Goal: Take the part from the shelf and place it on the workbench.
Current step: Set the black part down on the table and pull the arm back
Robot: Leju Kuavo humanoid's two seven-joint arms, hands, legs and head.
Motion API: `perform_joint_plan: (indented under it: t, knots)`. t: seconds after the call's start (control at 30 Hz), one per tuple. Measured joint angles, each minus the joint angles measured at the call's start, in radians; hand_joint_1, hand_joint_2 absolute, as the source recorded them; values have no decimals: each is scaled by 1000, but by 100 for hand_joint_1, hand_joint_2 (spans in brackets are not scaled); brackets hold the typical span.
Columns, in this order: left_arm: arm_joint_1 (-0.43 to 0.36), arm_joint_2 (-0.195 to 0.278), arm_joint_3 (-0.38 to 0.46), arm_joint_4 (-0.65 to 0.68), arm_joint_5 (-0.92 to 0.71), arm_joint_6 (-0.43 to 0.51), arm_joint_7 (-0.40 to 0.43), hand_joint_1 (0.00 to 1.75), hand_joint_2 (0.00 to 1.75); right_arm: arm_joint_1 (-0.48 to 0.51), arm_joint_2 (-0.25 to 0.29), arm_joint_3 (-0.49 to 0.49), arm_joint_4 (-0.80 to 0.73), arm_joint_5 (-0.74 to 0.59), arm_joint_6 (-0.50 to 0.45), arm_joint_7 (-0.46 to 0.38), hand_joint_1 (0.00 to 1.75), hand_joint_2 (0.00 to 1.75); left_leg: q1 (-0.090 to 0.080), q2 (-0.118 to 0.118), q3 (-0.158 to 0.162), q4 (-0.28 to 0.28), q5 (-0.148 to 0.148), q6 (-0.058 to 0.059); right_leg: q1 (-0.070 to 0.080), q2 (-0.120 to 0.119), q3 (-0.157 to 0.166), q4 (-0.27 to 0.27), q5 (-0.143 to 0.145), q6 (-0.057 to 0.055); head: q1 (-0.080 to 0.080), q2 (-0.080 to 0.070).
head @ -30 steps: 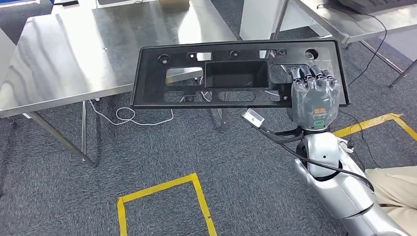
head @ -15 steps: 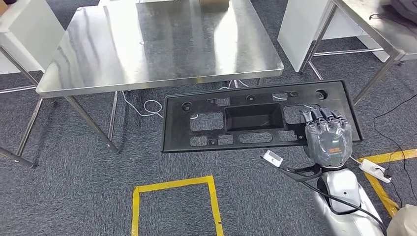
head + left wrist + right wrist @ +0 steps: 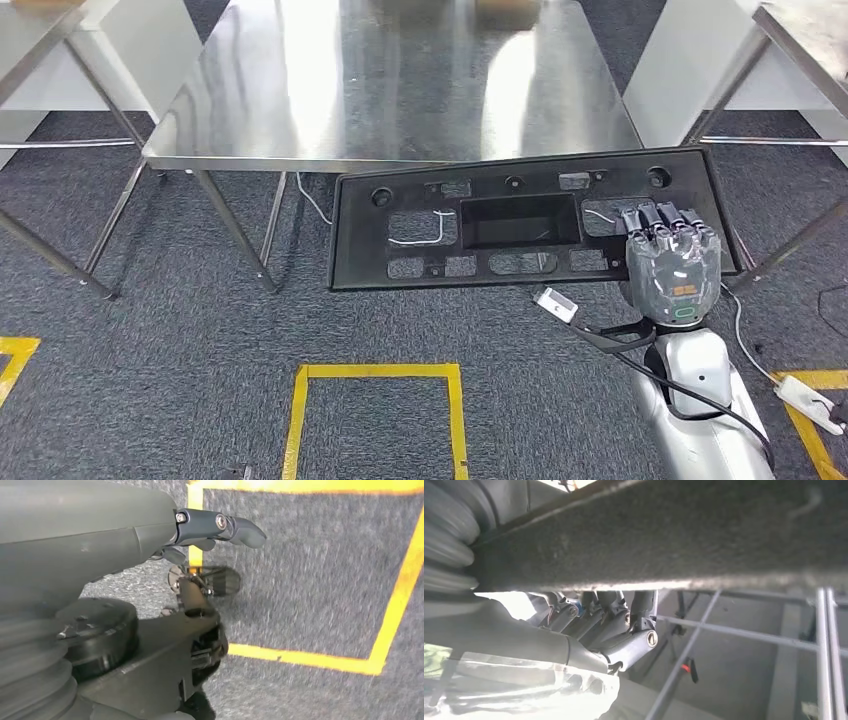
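- Black plastic panel [image 3: 520,235], long and full of cut-outs, is held flat in the air just in front of the steel desk [image 3: 400,85], its far edge at the desk's near rim.
- Its right end is gripped by the right hand [image 3: 672,262], whose dark fingers [image 3: 660,218] are curled over the panel's near edge.
- Grey carpet with yellow tape [image 3: 375,372] lies below.
- The left hand [image 3: 200,530] is seen hanging over the carpet; its fingers seem loosely apart and nothing is held, though the view is blurred.
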Motion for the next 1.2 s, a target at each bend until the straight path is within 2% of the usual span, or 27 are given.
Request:
perform_joint_plan:
  t: [0.07, 0.1, 0.13, 0.17, 0.2, 0.27, 0.3, 0.33, 0.37, 0.43, 0.6, 0.73, 0.9, 1.0, 1.2]
  knots:
    - [-1, -3, 0, 0, 5, 0, -2, 0, 175, -21, 2, 2, 21, -1, -1, 1, 175, 175, 2, -25, 7, -5, 3, 10, -5, 56, -55, 118, -51, -7, 8, 0]
    - [-2, -3, 0, 0, 7, 0, -2, 0, 175, -25, 2, 2, 31, -1, -1, 1, 175, 175, 2, -40, 7, -4, 2, 13, -7, 73, -94, 187, -76, -8, 10, 0]
    - [-2, -4, 0, 0, 7, 0, -3, 0, 175, -27, 2, 3, 40, -1, -2, 1, 175, 175, 2, -57, 7, -4, 1, 14, -8, 82, -128, 242, -90, -5, 13, 0]
    - [0, -4, 0, 0, 8, 0, -3, 0, 175, -29, 3, 3, 47, -1, -3, 1, 175, 175, 2, -74, 8, -4, 1, 14, -9, 85, -143, 255, -85, 2, 13, 0]
    - [1, -4, 0, 0, 9, 0, -3, 0, 175, -32, 3, 4, 53, -2, -4, 1, 175, 175, 2, -91, 9, -3, 0, 13, -12, 87, -137, 228, -61, 13, 13, 0]
    - [3, -4, 1, 0, 14, 1, -3, 0, 175, -49, 3, 9, 69, -10, -7, 0, 175, 175, 3, -117, 12, 2, -5, 6, -19, 96, -86, 91, 12, 33, 14, 0]
    - [4, -3, 1, 0, 17, 1, -4, 0, 175, -62, 4, 12, 80, -16, -8, -1, 175, 175, 2, -127, 11, 5, -8, 1, -21, 100, -61, 30, 39, 36, 15, 0]
    - [5, -2, 1, 0, 21, 2, -4, 0, 175, -78, 5, 15, 92, -24, -10, -5, 175, 175, 0, -132, 9, 9, -10, -3, -23, 104, -45, -9, 56, 32, 15, 0]
    - [8, -1, 1, 0, 24, 3, -5, 0, 175, -93, 6, 20, 106, -33, -11, -10, 175, 175, -2, -135, 6, 11, -11, -4, -22, 106, -40, -22, 60, 26, 14, 0]
    - [15, 1, 2, 0, 29, 4, -4, 0, 175, -122, 9, 33, 136, -49, -11, -26, 175, 175, -3, -132, 3, 12, -11, -3, -21, 108, -39, -25, 64, 19, 11, 0]
    - [17, 2, 4, 0, 36, 3, -8, 0, 175, -198, 41, 74, 216, -51, -12, -34, 175, 175, -2, -114, 11, 5, -11, -1, -15, 117, -38, -25, 63, 16, 10, 0]
    - [18, 3, 3, 0, 26, 20, -16, 0, 175, -231, 71, 96, 246, -34, -13, -18, 175, 175, 0, -112, 13, 2, -12, -3, -10, 117, -38, -24, 62, 0, 10, 0]
    - [20, 10, -17, 0, -21, 90, -44, 0, 175, -241, 77, 105, 260, -119, -9, -30, 175, 175, 1, -111, 13, 2, -13, -17, -8, 117, -38, -24, 62, -2, 11, 0]
    - [20, 18, -33, 0, -40, 134, -57, 0, 175, -242, 76, 106, 264, -186, 3, -54, 175, 175, -1, -111, 13, 2, -13, -18, -8, 117, -38, -24, 62, -2, 11, 0]
    - [20, 33, -52, 0, -47, 148, -62, 0, 175, -242, 75, 109, 269, -201, 6, -59, 175, 175, -6, -111, 12, 3, -13, -18, -9, 117, -38, -24, 62, -2, 11, 0]
